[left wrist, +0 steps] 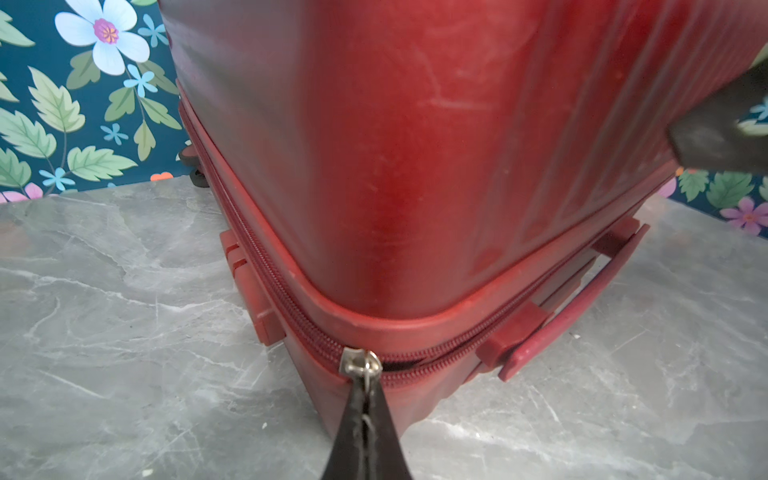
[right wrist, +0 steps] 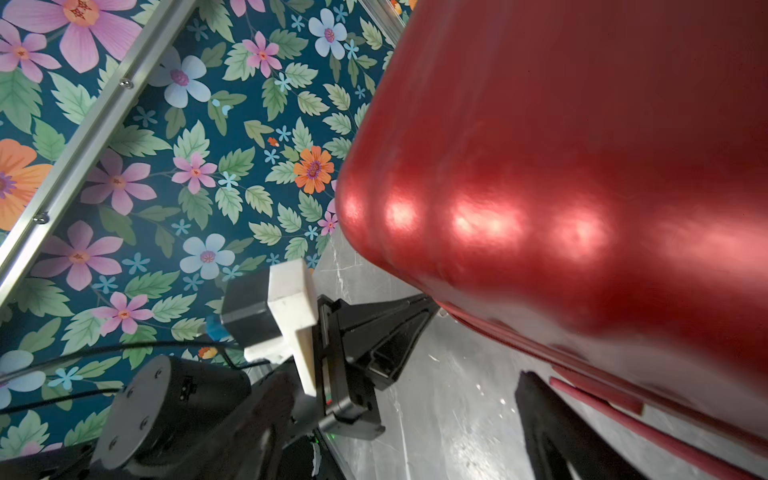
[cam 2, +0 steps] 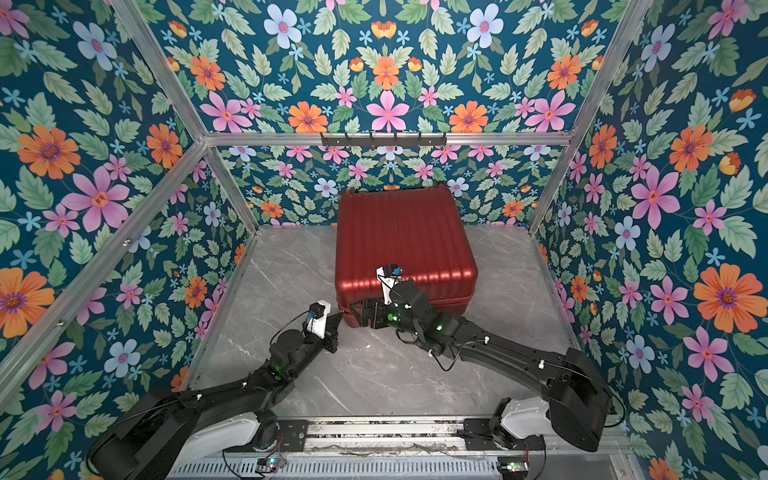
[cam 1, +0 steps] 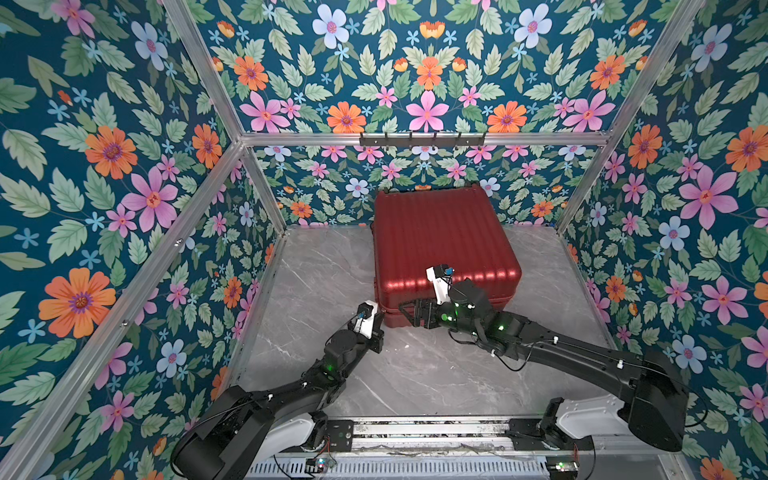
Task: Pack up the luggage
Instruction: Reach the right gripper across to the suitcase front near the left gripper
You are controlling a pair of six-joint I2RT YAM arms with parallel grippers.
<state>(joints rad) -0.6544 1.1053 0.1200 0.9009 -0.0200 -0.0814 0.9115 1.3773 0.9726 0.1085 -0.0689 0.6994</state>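
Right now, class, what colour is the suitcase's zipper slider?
Silver; the zipper slider shows best in the left wrist view.

Hard shell of luggage (cam 1: 444, 232) glossy, ribbed, faintly scuffed; zipper pull (left wrist: 360, 362) bright metal; worktop (cam 1: 332, 270) smooth, marble-look, slight sheen.

Dark-red ribbed suitcase (cam 1: 440, 232), lid down, flat at rear of table (cam 1: 332, 270); zipper (left wrist: 266, 274) seemingly not fully closed near corner.

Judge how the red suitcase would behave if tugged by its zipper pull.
The luggage lies flat on its broad side, so it probably won't tip. Resting on the smooth table, it may slide when the left gripper tugs the zipper pull. Its ribbed shell looks stiff.
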